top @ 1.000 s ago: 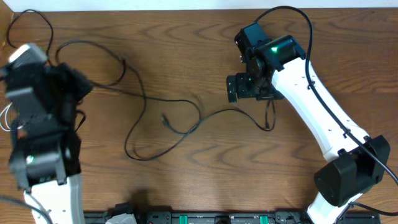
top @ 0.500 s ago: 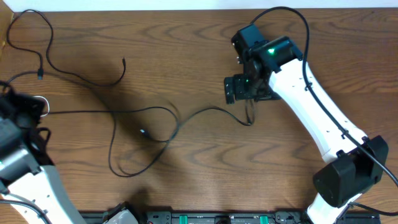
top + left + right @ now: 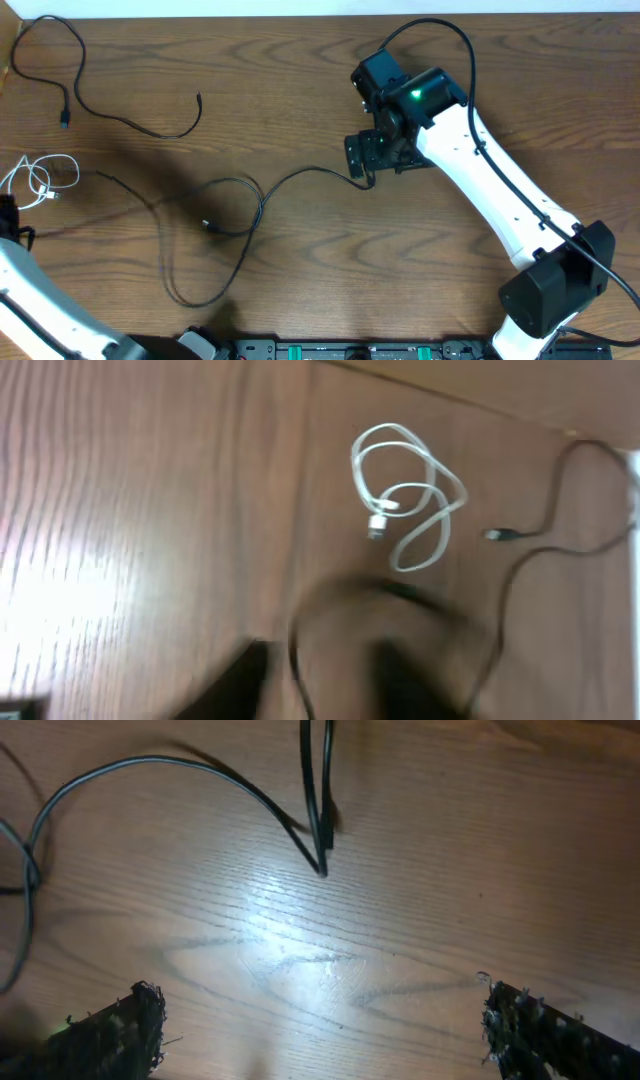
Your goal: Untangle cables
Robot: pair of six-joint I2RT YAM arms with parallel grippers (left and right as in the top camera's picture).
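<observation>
The right gripper point(image 3: 325, 1015) has its fingers spread wide and grips nothing. A long black cable point(image 3: 150, 761) lies on the desk point(image 3: 430, 910) just ahead of them, untouched. The left gripper point(image 3: 325, 685) is too blurred to tell its spread; the coiled white cable point(image 3: 410, 510) lies beyond it near the desk's left edge, and a second black cable point(image 3: 160, 136) lies toward the far-left corner.

blk cable point(image 3: 321, 855), maybe touching table point(image 3: 430, 910), hand point(image 3: 320, 1020) spread

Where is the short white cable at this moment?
In the overhead view the white cable lies coiled at the table's far left edge, below a separate black cable.
</observation>
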